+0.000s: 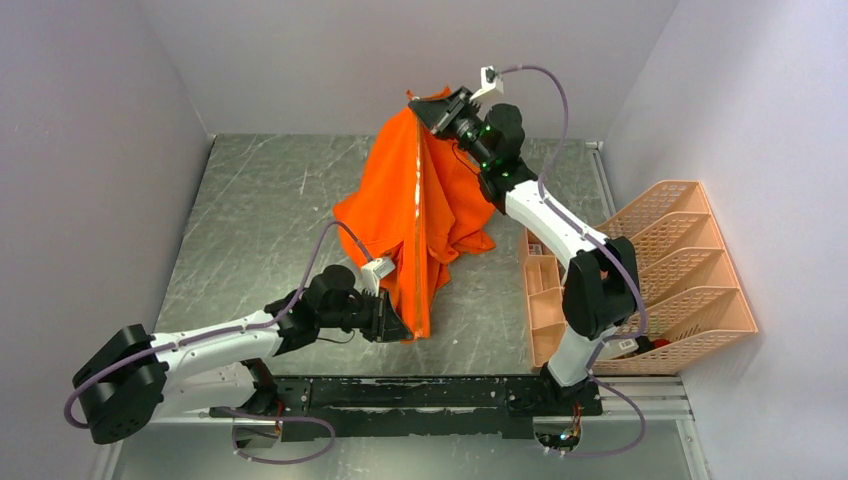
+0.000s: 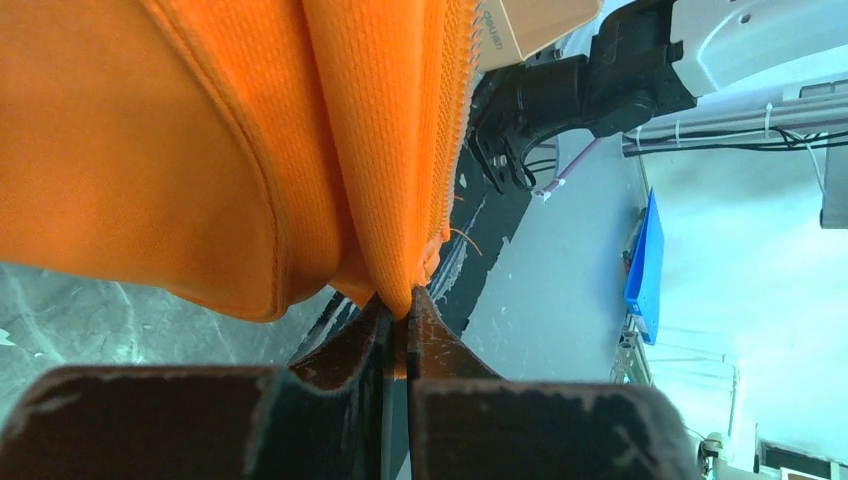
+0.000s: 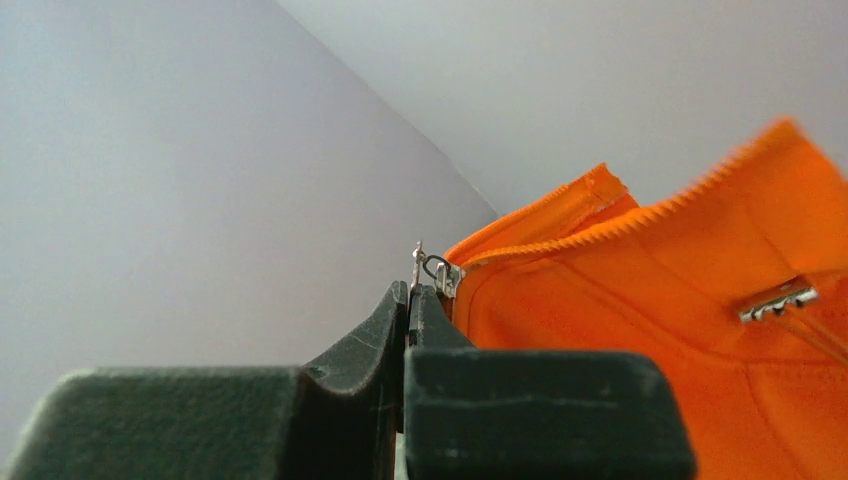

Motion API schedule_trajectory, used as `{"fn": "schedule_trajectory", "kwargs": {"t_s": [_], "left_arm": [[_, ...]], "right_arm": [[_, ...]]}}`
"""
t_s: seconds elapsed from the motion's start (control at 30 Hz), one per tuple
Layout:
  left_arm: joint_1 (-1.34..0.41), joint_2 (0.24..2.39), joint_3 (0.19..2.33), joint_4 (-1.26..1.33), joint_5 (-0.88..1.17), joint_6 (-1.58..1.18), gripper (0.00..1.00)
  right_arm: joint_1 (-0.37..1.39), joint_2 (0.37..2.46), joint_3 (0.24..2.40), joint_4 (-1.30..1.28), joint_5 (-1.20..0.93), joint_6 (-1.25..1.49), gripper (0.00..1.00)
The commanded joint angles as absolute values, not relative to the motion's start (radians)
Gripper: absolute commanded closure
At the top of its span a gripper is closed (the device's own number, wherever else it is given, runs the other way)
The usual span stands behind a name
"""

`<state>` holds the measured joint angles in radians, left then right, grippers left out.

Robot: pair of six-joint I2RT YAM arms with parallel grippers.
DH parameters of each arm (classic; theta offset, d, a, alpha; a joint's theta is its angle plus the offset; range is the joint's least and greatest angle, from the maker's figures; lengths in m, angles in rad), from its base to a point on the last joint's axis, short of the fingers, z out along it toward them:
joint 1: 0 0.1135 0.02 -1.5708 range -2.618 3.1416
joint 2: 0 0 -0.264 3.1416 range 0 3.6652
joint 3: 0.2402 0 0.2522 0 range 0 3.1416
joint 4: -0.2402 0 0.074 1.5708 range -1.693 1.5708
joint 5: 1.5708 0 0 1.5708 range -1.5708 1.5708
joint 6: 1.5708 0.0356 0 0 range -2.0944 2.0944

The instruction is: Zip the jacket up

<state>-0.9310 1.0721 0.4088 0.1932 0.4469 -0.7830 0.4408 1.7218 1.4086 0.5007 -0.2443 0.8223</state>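
Top external: scuffed grey table (image 1: 260, 220), pale walls (image 1: 330, 60); left gripper (image 1: 403, 329) and right gripper (image 1: 427, 107) clamp the jacket (image 1: 390, 200).

One orange jacket (image 1: 405, 205), two hands, left hand (image 1: 403, 328) and right hand (image 1: 428, 106), one peach rack (image 1: 668, 190).

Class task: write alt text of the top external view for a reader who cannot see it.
An orange jacket is stretched over a grey table, light zipper running hem to collar. The right gripper pinches its top end, the left gripper its bottom hem; a peach basket rack stands at right.
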Motion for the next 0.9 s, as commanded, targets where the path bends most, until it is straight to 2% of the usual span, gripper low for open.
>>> {"fn": "schedule_trajectory", "kwargs": {"t_s": [0.0, 0.87], "left_arm": [[-0.964, 1.091, 0.4, 0.103, 0.517, -0.777, 0.92], [-0.966, 1.107, 0.362, 0.116, 0.508, -0.78, 0.92]], "right_arm": [[0.391, 1.742, 1.597, 0.676, -0.189, 0.788, 1.0], [0.31, 1.997, 2.386, 0.522, -0.167, 0.729, 1.0]]}}
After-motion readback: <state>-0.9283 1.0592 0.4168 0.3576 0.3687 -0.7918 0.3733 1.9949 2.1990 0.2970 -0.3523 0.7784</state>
